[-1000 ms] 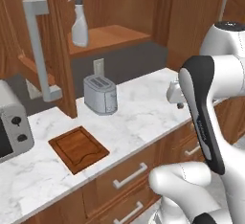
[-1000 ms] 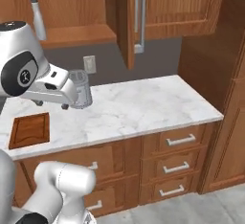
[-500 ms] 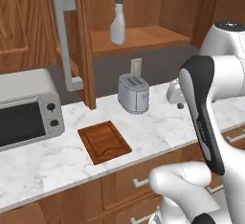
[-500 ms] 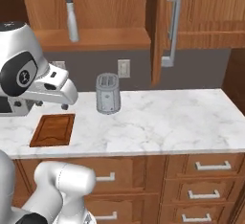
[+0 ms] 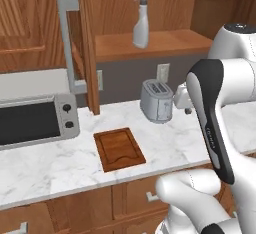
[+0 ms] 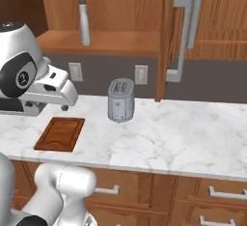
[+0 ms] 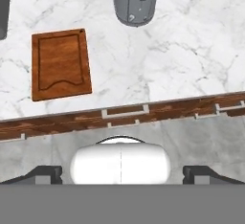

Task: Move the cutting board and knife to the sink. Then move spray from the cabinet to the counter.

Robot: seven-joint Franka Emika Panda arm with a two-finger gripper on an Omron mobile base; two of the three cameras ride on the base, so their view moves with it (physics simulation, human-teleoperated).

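Cutting board (image 5: 119, 149): you see it lying flat on the counter (image 5: 165, 143), lower centre of the left base view and upper left of the hand view (image 7: 60, 64), with the toaster (image 5: 156, 100) standing apart from it toward the wall and the microwave (image 5: 35, 120) at the left edge. Spray (image 5: 141, 18): you find it upright on the shelf of the open cabinet (image 5: 150, 45), top centre, beside the door's grey bar handle (image 5: 67, 43). Gripper (image 7: 122, 172): in the hand view its two dark fingertips (image 7: 45, 173) sit far apart at the lower corners, holding nothing, above the floor, short of the counter's front edge.
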